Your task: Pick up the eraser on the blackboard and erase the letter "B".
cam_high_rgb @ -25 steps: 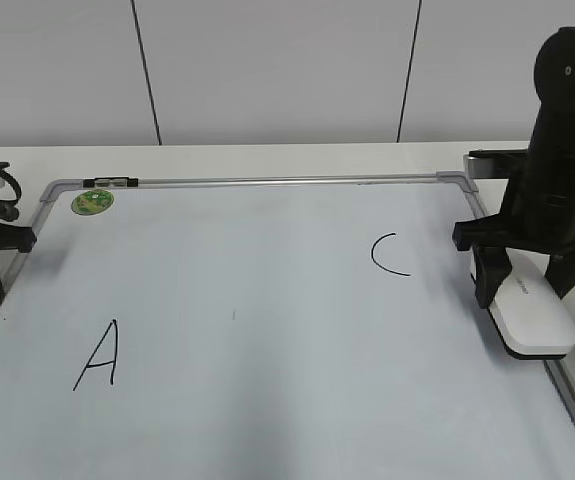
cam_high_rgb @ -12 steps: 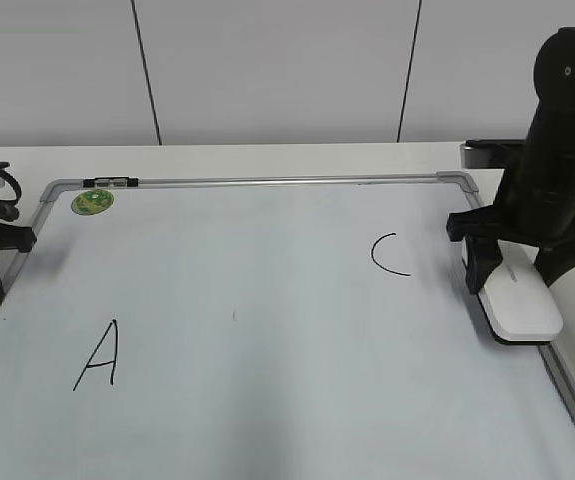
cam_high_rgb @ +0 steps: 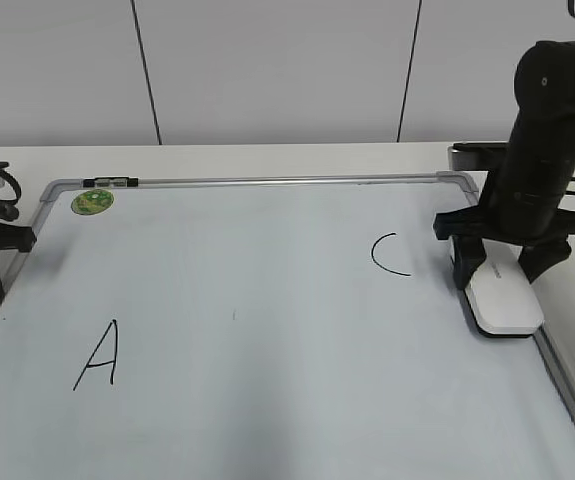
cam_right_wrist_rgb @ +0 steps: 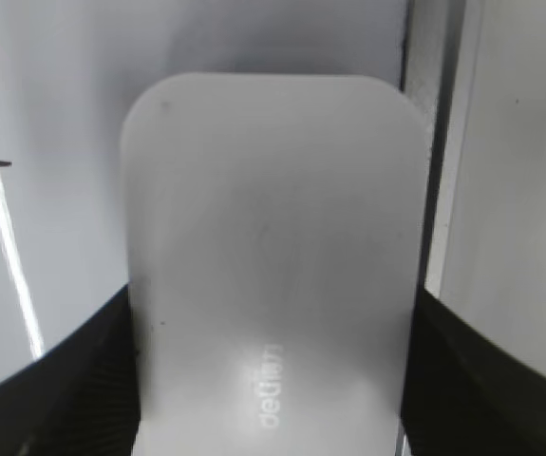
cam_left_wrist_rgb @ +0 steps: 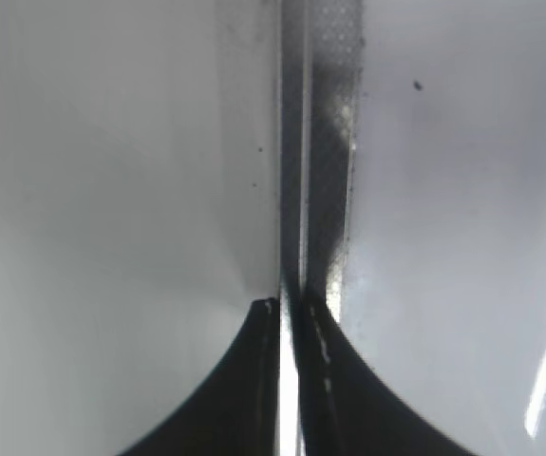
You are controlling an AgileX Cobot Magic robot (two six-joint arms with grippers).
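Right claw (cam_high_rgb: 499, 268) clamped on the white eraser (cam_high_rgb: 505, 300), one black finger on each long side, at the right edge of the blackboard (cam_high_rgb: 267, 300). Eraser seen close in the right wrist view (cam_right_wrist_rgb: 273, 266): fingers (cam_right_wrist_rgb: 54, 380) pressed against both flanks, grey lettering on the top face, silver frame rail just beside its right side. Far end of the eraser low over the board surface; contact with the board not clear from either view. No letter "B" visible anywhere on the board; only a black "A" (cam_high_rgb: 99, 355) at lower left, a black "C" (cam_high_rgb: 387, 254) just left of the eraser, and a tiny dark speck (cam_high_rgb: 233, 315) near the middle. Round green sticker (cam_high_rgb: 92, 201) in the top left corner of the frame. Left claw (cam_left_wrist_rgb: 291, 380) parked at the board's left edge, its two fingers pressed nearly together with only a thin slit between, holding nothing, over the frame rail. White desk (cam_high_rgb: 267, 158) under and behind the board.
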